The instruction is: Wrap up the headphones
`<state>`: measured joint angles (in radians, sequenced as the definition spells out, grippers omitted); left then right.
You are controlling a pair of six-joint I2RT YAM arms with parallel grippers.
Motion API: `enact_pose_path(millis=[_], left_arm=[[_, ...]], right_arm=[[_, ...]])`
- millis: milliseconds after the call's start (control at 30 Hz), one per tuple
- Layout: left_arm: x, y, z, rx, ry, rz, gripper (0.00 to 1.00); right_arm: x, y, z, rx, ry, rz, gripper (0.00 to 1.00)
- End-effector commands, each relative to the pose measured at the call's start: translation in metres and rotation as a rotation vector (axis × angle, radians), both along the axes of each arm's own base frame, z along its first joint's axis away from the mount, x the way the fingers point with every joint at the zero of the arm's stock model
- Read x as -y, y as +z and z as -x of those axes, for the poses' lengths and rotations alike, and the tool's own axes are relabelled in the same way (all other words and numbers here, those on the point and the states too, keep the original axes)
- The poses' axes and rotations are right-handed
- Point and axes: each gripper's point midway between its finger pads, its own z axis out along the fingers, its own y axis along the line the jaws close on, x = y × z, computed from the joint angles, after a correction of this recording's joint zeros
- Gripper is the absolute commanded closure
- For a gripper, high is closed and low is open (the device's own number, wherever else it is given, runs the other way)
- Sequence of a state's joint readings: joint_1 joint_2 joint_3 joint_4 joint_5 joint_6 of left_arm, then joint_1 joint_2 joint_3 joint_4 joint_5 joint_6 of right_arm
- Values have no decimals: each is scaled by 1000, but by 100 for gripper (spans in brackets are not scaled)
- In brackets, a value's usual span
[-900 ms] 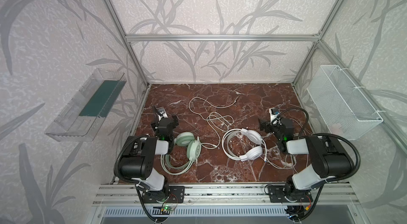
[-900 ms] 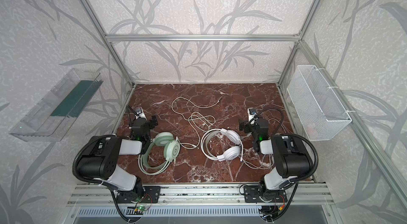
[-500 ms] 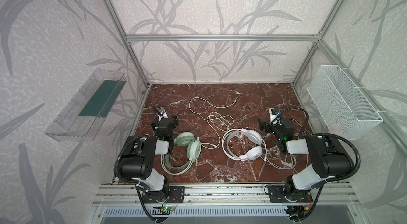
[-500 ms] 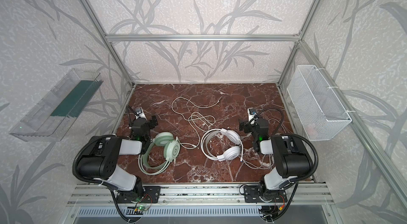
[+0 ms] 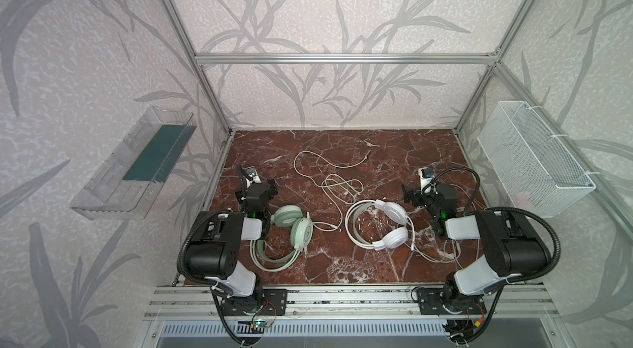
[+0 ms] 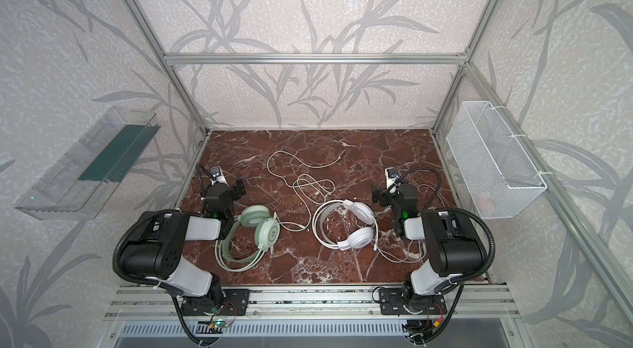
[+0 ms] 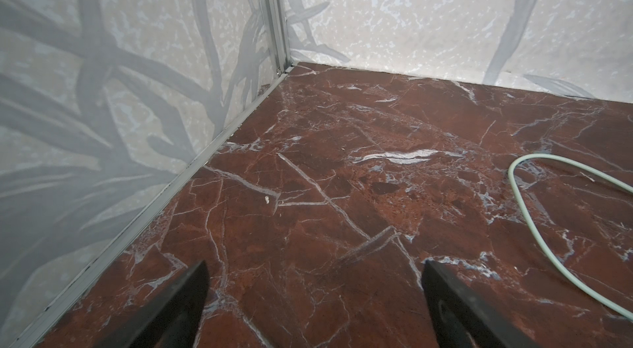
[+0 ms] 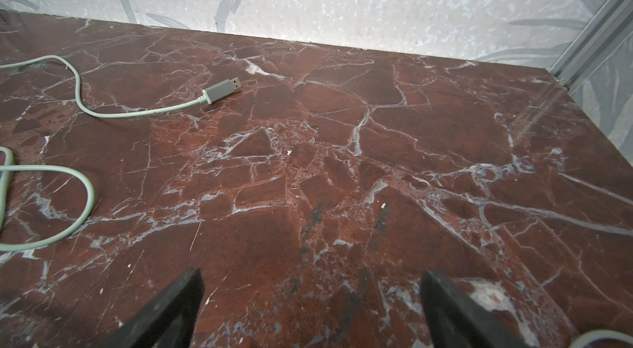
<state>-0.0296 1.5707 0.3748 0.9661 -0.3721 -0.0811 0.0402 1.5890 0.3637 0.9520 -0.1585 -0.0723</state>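
Observation:
In both top views the mint-green headphones (image 5: 295, 232) (image 6: 264, 226) lie flat on the red marble floor at front left. Their pale cable (image 5: 329, 164) winds in loose loops toward the back middle and ends in a grey USB plug (image 8: 222, 90). The white headphones (image 5: 390, 223) (image 6: 359, 226) lie at front right, their thin cable (image 5: 432, 254) bunched beside the right arm. My left gripper (image 5: 257, 187) (image 7: 315, 271) hovers open just behind the green headset, over bare floor. My right gripper (image 5: 423, 192) (image 8: 310, 277) is open too, behind the white headset, holding nothing.
A clear plastic tray (image 5: 137, 161) hangs on the left wall and a white wire basket (image 5: 534, 158) on the right wall. Patterned walls and aluminium posts (image 7: 275, 10) close in the floor. A metal rail (image 5: 342, 295) runs along the front edge.

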Motion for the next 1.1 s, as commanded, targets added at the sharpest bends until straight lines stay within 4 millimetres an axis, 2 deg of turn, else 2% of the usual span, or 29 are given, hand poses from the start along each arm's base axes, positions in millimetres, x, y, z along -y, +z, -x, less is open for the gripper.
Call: enact_pose_path(millis=[0,200,233,300,333,400,467,533,567,600,633,700,733,767,800,900,1067], left_arm=[[-2,-1,2,6,1,-6,1],[-2,1,2,12,2,-6,1],[-7,5,5,17,40,-13,1],[2,12,9,22,-13,-15,1],[5,26,14,45,0,-71,1],[8,56,19,49,72,-117,1],[2,90,23,107,135,-21,1],[-3,118,30,115,184,72,1],[-8,126,39,92,226,126,1],[-15,127,51,54,284,179,1],[-24,130,71,19,380,260,1],[-38,130,113,-32,548,387,1],[-40,127,130,-72,580,451,1],[-36,122,139,-109,570,522,1],[-29,117,149,-152,545,598,1],[-9,108,187,-299,566,720,1],[26,86,223,-538,483,821,1]], right_arm=[[-1,10,-5,27,6,0,1],[-1,11,-5,29,6,1,1],[2,19,-6,54,-19,1,1],[12,43,-1,53,-81,6,1],[12,56,3,30,-81,7,1],[6,97,12,88,-75,21,1],[10,143,21,184,-198,-50,1],[16,177,29,228,-268,-203,1],[19,192,33,235,-293,-273,1],[22,201,36,235,-317,-335,1],[24,208,44,207,-344,-421,0],[24,204,53,144,-381,-582,1],[23,196,54,114,-412,-710,1],[15,195,50,116,-363,-740,1],[0,200,45,123,-266,-730,1],[-29,193,41,-24,-179,-665,1],[-75,181,46,-138,-63,-506,1]])
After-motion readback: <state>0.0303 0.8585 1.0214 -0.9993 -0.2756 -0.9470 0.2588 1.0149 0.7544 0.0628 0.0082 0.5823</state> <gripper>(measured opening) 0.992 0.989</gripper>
